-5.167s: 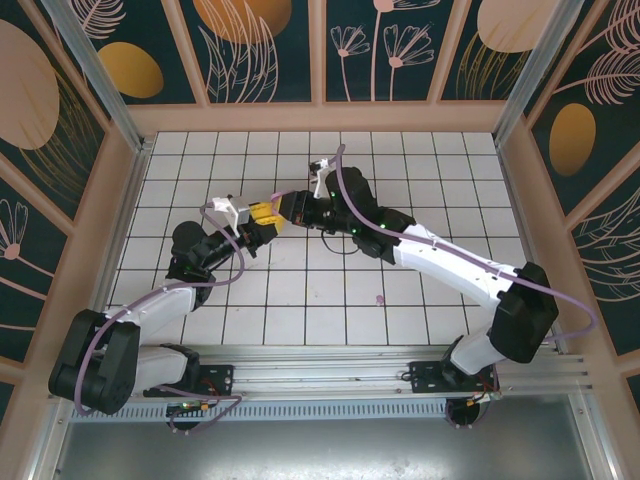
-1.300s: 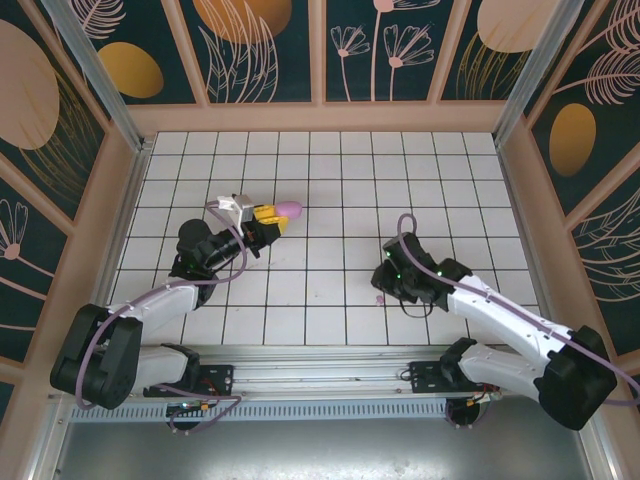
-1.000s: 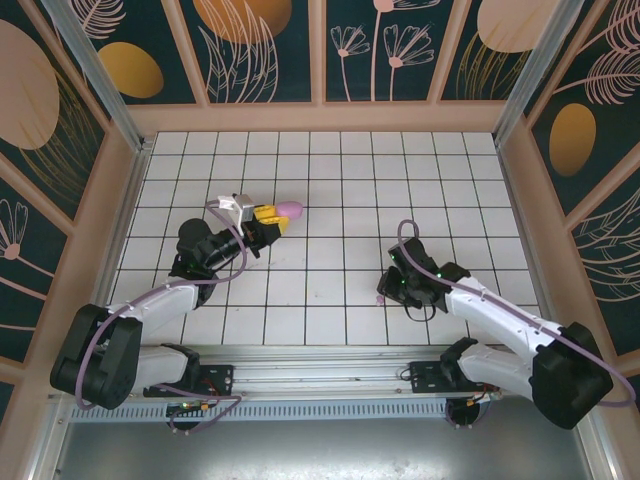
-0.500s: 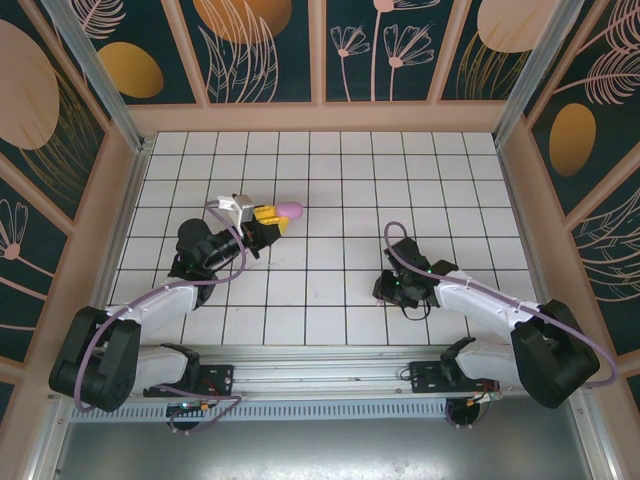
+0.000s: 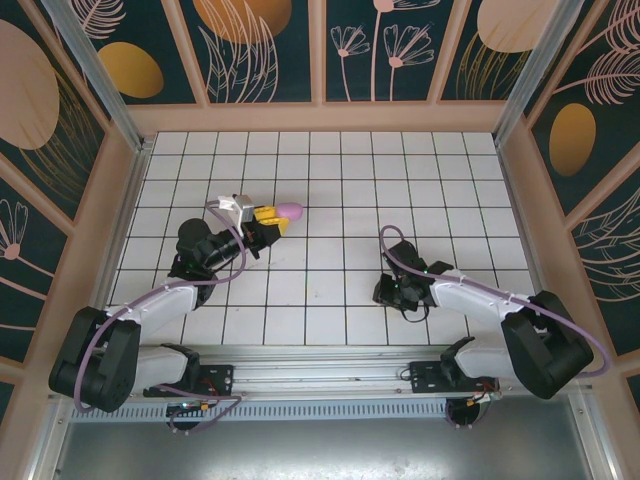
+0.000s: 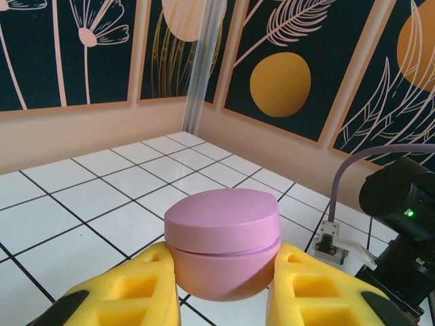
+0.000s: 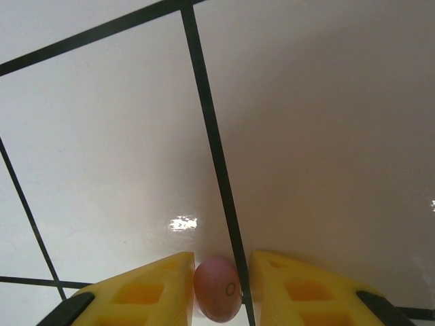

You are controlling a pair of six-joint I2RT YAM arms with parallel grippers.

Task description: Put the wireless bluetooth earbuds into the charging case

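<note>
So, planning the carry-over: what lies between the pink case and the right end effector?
Nothing: the top view shows bare tiles from the charging case to the right end effector at the earbud.

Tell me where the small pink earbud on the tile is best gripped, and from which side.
Probably grip the earbud across its narrow rounded sides, coming down from above with one finger either side. It is a small egg-shaped piece lying loose on the flat tile, so only its flanks are free. The right gripper brackets it that way.
</note>
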